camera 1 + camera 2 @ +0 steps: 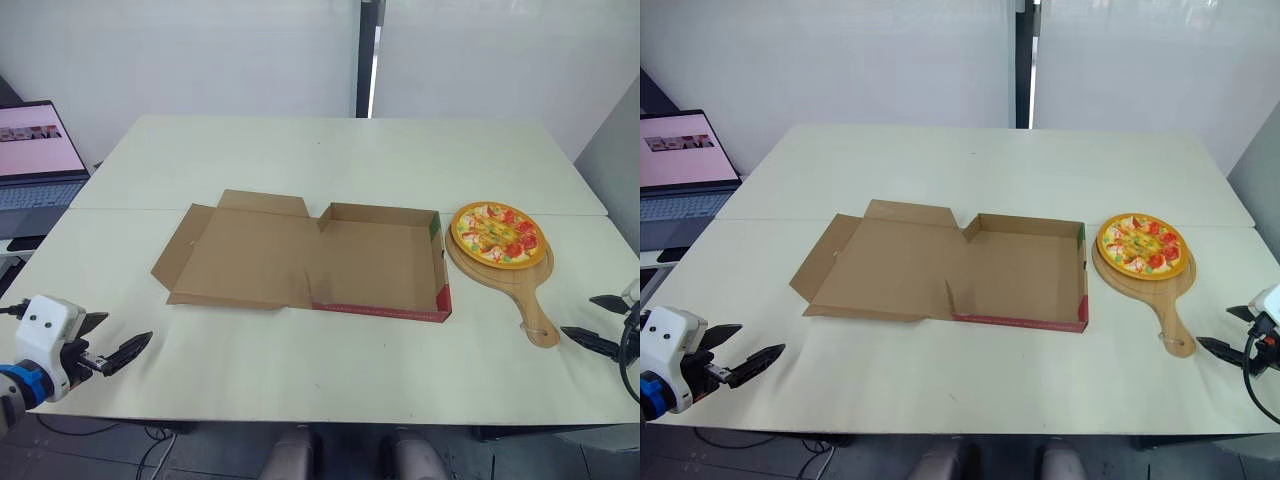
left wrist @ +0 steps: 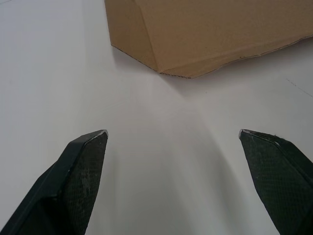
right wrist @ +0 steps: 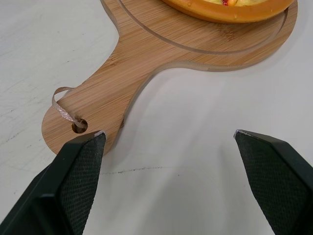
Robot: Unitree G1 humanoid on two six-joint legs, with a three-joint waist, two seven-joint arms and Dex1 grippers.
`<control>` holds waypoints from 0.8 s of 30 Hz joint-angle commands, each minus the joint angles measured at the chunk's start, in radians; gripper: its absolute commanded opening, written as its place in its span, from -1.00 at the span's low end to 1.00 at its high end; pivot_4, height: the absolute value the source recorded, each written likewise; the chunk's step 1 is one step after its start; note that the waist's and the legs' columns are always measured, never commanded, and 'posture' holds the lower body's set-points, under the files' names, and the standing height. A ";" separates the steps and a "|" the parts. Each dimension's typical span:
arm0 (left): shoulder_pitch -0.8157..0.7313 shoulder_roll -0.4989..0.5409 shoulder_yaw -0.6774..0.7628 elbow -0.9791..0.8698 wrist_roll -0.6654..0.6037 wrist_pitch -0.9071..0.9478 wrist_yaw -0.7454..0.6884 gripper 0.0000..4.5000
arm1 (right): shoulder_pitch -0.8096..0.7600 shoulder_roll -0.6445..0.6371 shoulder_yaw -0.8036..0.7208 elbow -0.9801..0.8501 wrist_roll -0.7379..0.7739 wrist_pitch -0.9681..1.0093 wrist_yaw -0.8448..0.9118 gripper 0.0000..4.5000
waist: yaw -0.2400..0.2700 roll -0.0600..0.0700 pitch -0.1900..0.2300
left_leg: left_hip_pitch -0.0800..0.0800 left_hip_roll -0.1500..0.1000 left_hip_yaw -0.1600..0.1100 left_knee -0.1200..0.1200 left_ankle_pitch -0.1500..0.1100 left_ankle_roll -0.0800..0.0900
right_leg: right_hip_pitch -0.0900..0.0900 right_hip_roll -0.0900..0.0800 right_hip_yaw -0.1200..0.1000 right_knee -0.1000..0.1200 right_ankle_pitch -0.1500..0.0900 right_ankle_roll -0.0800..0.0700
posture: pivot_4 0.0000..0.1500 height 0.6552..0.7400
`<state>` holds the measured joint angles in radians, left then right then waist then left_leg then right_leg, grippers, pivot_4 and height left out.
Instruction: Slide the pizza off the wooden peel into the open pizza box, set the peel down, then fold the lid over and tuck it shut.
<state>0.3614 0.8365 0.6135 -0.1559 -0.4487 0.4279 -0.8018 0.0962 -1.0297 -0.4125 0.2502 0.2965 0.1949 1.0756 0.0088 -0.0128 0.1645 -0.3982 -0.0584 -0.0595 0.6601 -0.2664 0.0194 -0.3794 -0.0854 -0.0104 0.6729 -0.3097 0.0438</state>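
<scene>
A brown pizza box (image 1: pixel 372 262) lies open in the middle of the cream table, its lid (image 1: pixel 240 250) spread flat toward the left. Right of it, a pizza (image 1: pixel 498 235) with red and yellow toppings rests on a round wooden peel (image 1: pixel 523 290), handle pointing to the front edge. My right gripper (image 1: pixel 597 322) hangs open just right of the handle's end (image 3: pixel 73 117), where a small string loop (image 3: pixel 62 108) passes through a hole. My left gripper (image 1: pixel 112 340) is open near the front left edge, well short of the lid's corner (image 2: pixel 166 68).
An open laptop (image 1: pixel 35 160) stands off the table's left side. A seam (image 1: pixel 130 209) runs across where two tabletops meet. Bare tabletop (image 1: pixel 300 370) spans the front between the two grippers, and more lies behind the box.
</scene>
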 commanded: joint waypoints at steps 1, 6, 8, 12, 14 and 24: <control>0.008 -0.002 0.021 -0.050 -0.015 0.027 0.000 0.98 | -0.026 -0.014 -0.029 -0.017 0.007 0.001 -0.012 1.00 | 0.000 0.000 0.000 | 0.000 0.000 0.000 0.000 0.000 0.000 | 0.000 0.000 0.000 0.000 0.000 0.000 | 1.00 0.72; 0.015 -0.021 0.037 -0.090 -0.017 0.065 0.022 0.98 | -0.056 0.001 -0.023 -0.023 0.009 0.011 -0.035 1.00 | -0.001 0.000 0.000 | 0.000 0.000 0.000 0.000 0.000 0.000 | 0.000 0.000 0.000 0.000 0.000 0.000 | 1.00 0.72; 0.017 -0.017 0.042 -0.092 -0.041 0.079 -0.005 0.98 | -0.070 0.007 -0.025 -0.024 0.013 0.021 -0.046 1.00 | -0.001 0.000 0.000 | 0.000 0.000 0.000 0.000 0.000 0.000 | 0.000 0.000 0.000 0.000 0.000 0.000 | 1.00 0.72; -0.009 -0.027 0.062 -0.068 -0.056 0.055 -0.005 0.98 | -0.115 0.016 -0.032 0.001 0.008 0.033 -0.089 1.00 | -0.001 0.000 0.000 | 0.000 0.000 0.000 0.000 0.000 0.000 | 0.000 0.000 0.000 0.000 0.000 0.000 | 1.00 0.72; -0.020 -0.032 0.071 -0.062 -0.066 0.063 -0.004 0.98 | -0.121 0.015 -0.031 0.002 0.014 0.045 -0.088 1.00 | -0.001 0.000 0.000 | 0.000 0.000 0.000 0.000 0.000 0.000 | 0.000 0.000 0.000 0.000 0.000 0.000 | 1.00 0.72; -0.004 -0.023 0.110 -0.088 -0.124 0.099 -0.072 0.98 | -0.099 0.018 -0.039 -0.037 0.028 0.063 -0.066 1.00 | -0.002 0.000 0.000 | 0.000 0.000 0.000 0.000 0.000 0.000 | 0.000 0.000 0.000 0.000 0.000 0.000 | 1.00 0.72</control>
<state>0.3491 0.8009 0.6753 -0.2208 -0.5508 0.5242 -0.8569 -0.0076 -1.0080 -0.4121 0.2392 0.3019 0.2543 1.0027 0.0068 -0.0127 0.1647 -0.3983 -0.0585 -0.0595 0.6602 -0.2664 0.0194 -0.3794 -0.0854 -0.0106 0.6730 -0.3097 0.0438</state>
